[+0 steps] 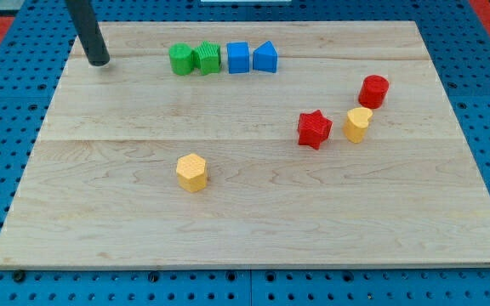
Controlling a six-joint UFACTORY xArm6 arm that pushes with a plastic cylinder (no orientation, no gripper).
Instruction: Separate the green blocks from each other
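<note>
Two green blocks stand side by side near the view's top: a rounded green block on the left and a ridged, star-like green block touching its right side. My tip rests on the board to the left of them, about a hundred pixels from the rounded green block, at roughly the same height in the view. The rod rises from the tip toward the view's top.
A blue cube stands just right of the ridged green block, then a blue wedge-like block. A red star, a yellow heart-shaped block and a red cylinder are at the right. A yellow hexagonal block is in the middle. The wooden board lies on a blue pegboard.
</note>
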